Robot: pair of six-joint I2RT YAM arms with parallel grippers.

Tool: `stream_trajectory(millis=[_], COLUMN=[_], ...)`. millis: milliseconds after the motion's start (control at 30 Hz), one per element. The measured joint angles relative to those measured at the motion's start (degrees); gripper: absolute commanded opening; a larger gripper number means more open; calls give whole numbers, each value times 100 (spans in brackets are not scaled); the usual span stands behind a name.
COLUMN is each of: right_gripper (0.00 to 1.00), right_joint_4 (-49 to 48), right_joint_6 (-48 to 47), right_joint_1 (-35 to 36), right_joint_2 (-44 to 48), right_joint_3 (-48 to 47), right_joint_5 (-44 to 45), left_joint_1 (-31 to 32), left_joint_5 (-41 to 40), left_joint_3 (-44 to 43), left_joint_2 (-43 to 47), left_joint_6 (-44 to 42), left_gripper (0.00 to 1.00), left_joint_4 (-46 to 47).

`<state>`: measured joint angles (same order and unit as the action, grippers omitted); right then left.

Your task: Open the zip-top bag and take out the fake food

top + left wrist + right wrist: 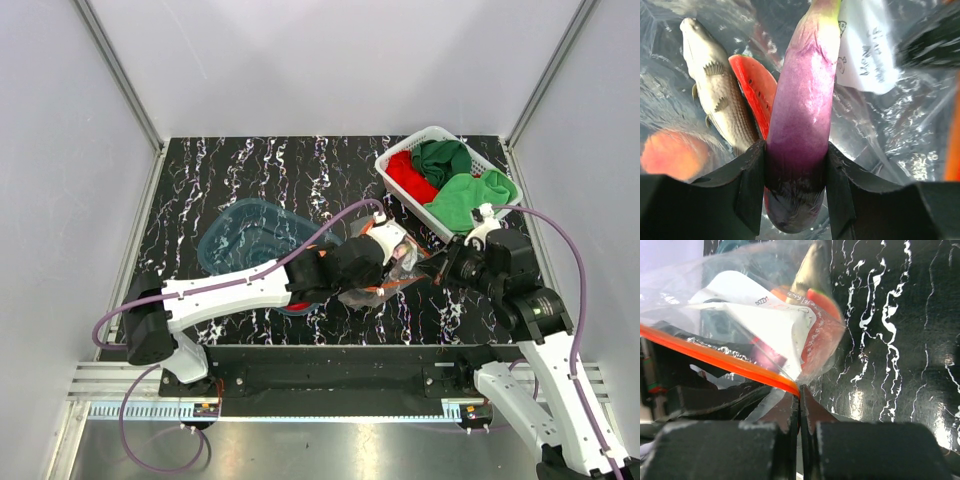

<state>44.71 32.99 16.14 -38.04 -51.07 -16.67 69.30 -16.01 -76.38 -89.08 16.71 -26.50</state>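
The clear zip-top bag (395,272) lies at the middle right of the table, between my two grippers. My left gripper (796,152) is inside the bag and shut on a purple fake eggplant (802,100). Beside the eggplant in the bag lie a grey fake fish (715,85), a red slice (755,90) and a blurred orange-peach fruit (672,152). The bag's white label (865,45) is behind them. My right gripper (800,395) is shut on the bag's edge at the end of the orange zip strip (715,357). In the top view the left gripper (385,250) and the right gripper (437,272) are close together.
A translucent blue tub (245,240) stands left of the bag, partly under my left arm. A white basket (432,131) with red and green cloths stands at the back right. Walls enclose the black marbled table (250,170).
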Motion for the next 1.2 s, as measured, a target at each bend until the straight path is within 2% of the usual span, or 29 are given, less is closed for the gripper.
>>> stream_trajectory(millis=[133, 267, 433, 567, 633, 967, 1200], right_gripper=[0, 0, 0, 0, 0, 0, 0], right_joint_4=[157, 87, -170, -348, -332, 61, 173], right_joint_6=[50, -11, -271, -433, -505, -890, -1091], right_joint_1=[22, 26, 9, -11, -24, -24, -24], right_joint_2=[118, 149, -9, -26, -39, -295, -442], right_joint_3=[-216, -304, -59, 35, 7, -817, -776], right_joint_5=[234, 328, -205, -682, -839, -997, -1097], left_joint_1=[0, -48, -254, -313, -315, -415, -426], left_joint_5=[-138, -188, -131, -254, -369, -1161, -1117], left_joint_3=[-175, -570, -1622, -2704, -2973, -3115, -3602], left_joint_2=[-70, -278, -826, -1438, -1635, -1974, -1987], left_joint_6=[173, 881, 1696, 1867, 1904, 1915, 2201], left_gripper=[0, 0, 0, 0, 0, 0, 0], left_joint_4=[-289, -820, -1495, -1974, -2072, -2247, -2533])
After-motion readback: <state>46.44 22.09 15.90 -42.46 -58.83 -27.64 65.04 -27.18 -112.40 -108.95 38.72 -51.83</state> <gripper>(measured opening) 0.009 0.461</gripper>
